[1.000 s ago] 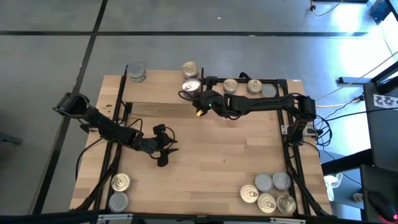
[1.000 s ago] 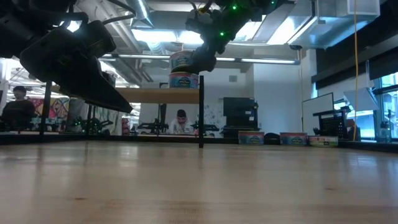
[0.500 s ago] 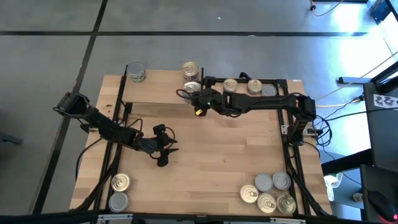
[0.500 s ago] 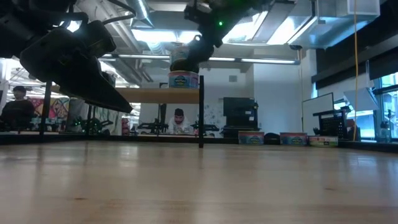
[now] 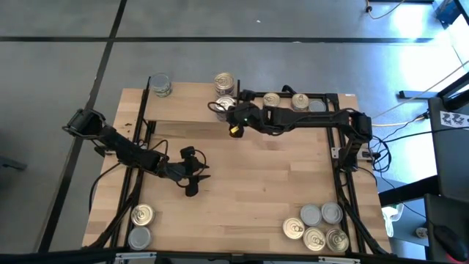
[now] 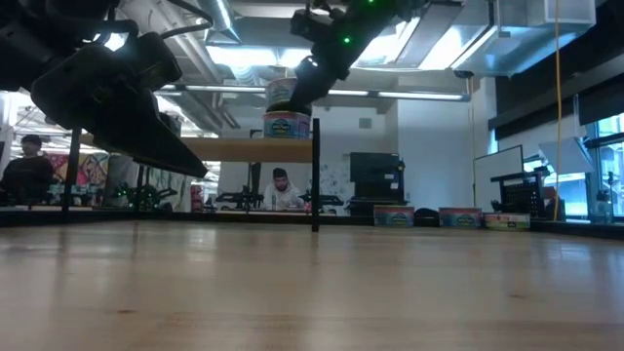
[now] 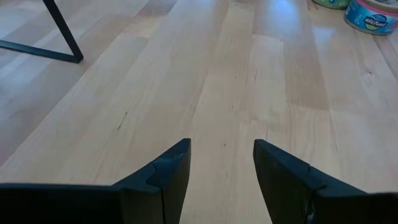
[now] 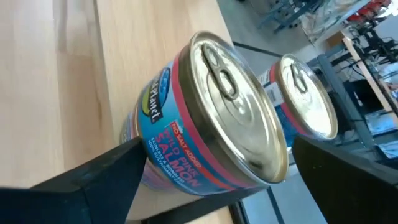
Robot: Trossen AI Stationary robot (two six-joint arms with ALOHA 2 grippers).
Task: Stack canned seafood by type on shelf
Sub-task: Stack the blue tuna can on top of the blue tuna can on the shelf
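What I see lying on the wooden table [image 5: 242,183]

The shelf [image 5: 187,106] stands at the far left; I count three tins [image 5: 293,100] at the far edge, two tins [image 5: 140,226] at the near left corner, five tins [image 5: 317,226] at the near right corner.

Both arms were dark, near-black machines built of slim jointed links. The left arm [image 5: 124,150] carried loose black cables looping along its links, and its gripper [image 7: 221,171] ended in two matte black fingers [image 7: 168,171] with angular, wedge-shaped tips and a faint seam line down each. The right arm [image 5: 308,121] had a chunkier base joint, a small yellow marking near its wrist and a green indicator light glowing on the wrist housing [image 6: 343,39]. The right gripper [image 8: 217,180] showed flat, plain black fingers [image 8: 93,177] with straight edges and no visible screws
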